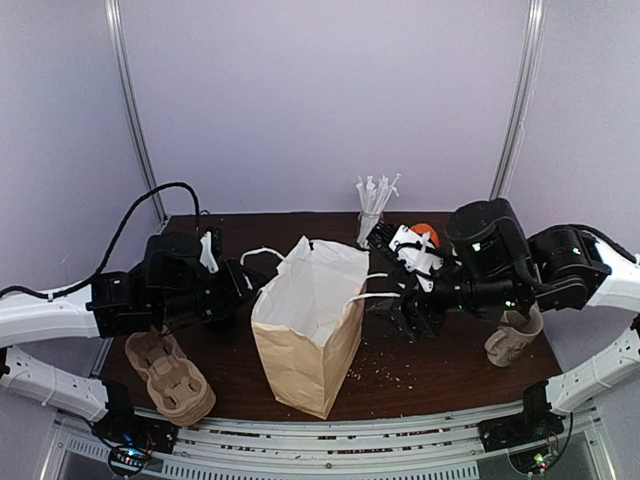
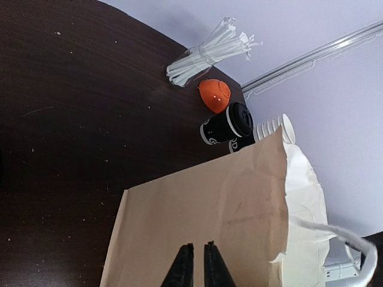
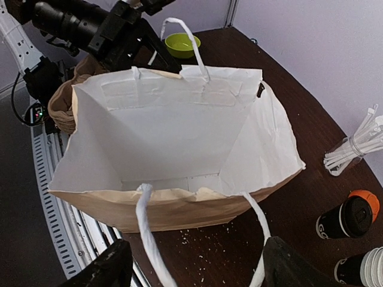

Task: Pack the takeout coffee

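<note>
The takeout coffee (image 2: 227,124), a black lidded paper cup, stands at the back right of the table next to an orange thing; it also shows in the right wrist view (image 3: 347,218). A brown paper bag (image 1: 305,320) with a white inside stands open in the middle. My left gripper (image 2: 198,246) is shut and empty against the bag's brown left wall. My right gripper (image 3: 200,272) is open wide just right of the bag, with the bag's near white handle (image 3: 149,239) hanging between its fingers. The bag's inside (image 3: 173,137) holds nothing.
Cardboard cup carriers lie at the front left (image 1: 170,375) and a beige mug at the right (image 1: 512,338). A bundle of wrapped straws (image 1: 372,205) stands at the back. A stack of white cups (image 2: 274,128) sits beside the coffee. A green bowl (image 3: 182,43) is beyond the bag. Crumbs dot the table.
</note>
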`<action>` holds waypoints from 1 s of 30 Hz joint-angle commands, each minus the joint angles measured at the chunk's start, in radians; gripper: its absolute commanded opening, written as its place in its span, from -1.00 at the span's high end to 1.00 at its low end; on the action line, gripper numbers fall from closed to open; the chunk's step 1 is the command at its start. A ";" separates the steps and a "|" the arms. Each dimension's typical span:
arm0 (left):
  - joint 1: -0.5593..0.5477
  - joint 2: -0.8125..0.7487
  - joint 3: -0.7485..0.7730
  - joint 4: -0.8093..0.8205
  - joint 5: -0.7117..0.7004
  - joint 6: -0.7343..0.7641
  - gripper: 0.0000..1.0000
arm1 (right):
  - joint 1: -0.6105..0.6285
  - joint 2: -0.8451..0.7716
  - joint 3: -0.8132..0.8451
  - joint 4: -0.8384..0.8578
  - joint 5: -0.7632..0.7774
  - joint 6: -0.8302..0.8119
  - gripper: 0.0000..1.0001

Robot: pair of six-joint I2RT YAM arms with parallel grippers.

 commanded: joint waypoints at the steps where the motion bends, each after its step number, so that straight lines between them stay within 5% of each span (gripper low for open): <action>1: 0.005 0.003 0.046 -0.019 -0.006 0.087 0.74 | 0.008 -0.021 0.108 -0.074 -0.081 0.012 -0.65; 7: 0.005 -0.016 0.074 -0.050 -0.002 0.127 0.44 | 0.007 -0.032 0.206 -0.083 -0.149 0.020 -1.00; 18: 0.005 -0.070 0.135 -0.137 0.009 0.195 -0.09 | 0.007 -0.035 0.230 -0.051 -0.125 0.007 -1.00; 30: 0.005 -0.208 0.243 -0.447 -0.077 0.219 -0.96 | 0.007 -0.046 0.194 0.030 -0.072 -0.009 -1.00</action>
